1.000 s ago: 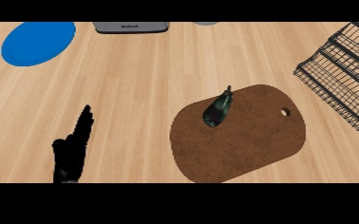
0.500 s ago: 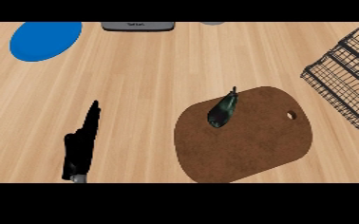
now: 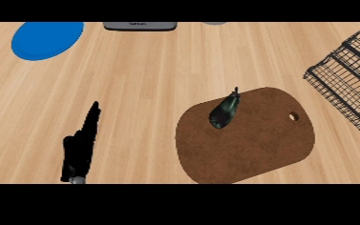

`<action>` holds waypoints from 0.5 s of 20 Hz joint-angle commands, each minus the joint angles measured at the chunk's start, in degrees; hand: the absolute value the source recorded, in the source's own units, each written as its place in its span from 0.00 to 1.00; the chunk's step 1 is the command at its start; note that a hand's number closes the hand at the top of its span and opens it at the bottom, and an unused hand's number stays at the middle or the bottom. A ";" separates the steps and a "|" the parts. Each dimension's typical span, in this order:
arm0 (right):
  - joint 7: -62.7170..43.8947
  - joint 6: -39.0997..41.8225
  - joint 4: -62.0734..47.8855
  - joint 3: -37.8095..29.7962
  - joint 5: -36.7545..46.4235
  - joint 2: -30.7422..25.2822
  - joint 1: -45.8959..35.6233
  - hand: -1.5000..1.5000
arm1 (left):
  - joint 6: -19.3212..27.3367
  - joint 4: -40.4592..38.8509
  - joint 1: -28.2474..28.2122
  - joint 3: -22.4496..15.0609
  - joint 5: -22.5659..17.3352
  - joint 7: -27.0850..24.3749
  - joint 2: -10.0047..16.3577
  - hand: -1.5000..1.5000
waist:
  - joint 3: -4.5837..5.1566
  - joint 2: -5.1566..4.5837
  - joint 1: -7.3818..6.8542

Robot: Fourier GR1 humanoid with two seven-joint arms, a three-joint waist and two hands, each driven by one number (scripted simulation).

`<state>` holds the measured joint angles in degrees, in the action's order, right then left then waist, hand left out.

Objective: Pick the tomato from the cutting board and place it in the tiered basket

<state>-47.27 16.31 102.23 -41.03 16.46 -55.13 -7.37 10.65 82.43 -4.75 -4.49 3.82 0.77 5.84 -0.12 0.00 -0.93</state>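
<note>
- On the brown oval cutting board (image 3: 246, 148) lies 1 dark green elongated vegetable (image 3: 224, 112), the tomato, untouched.
- Black left hand (image 3: 79, 145) rests well apart, fingers straight, empty, likely idle.
- Black wire tiered basket (image 3: 339, 78) stands far right.

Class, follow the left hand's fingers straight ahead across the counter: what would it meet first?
Probably the grey object at the far edge. The left hand points away and slightly rightward, passing just right of the blue plate. Heights are unclear.

Single head view, steeply above counter (image 3: 162, 62)
</note>
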 commanded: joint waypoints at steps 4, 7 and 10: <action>8.29 -5.15 -13.03 10.33 5.82 1.19 -6.36 1.00 | -0.53 -3.01 -0.57 -0.92 0.77 0.31 -1.16 0.50 | 0.12 -0.19 0.11; 7.04 -6.64 -15.17 14.86 8.33 3.24 -8.93 1.00 | 1.18 -2.06 -1.20 -1.11 2.12 0.01 -1.72 0.50 | 0.12 -0.13 0.09; 7.59 -10.19 -21.22 17.81 12.66 4.08 -13.07 1.00 | -0.23 -0.32 -0.35 0.71 0.50 1.99 -0.41 0.50 | 0.12 -0.11 0.16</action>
<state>-40.24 9.04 85.27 -26.79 25.37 -52.91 -17.37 10.58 81.87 -3.60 -3.85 4.19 1.75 5.45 -0.14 -0.06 -1.09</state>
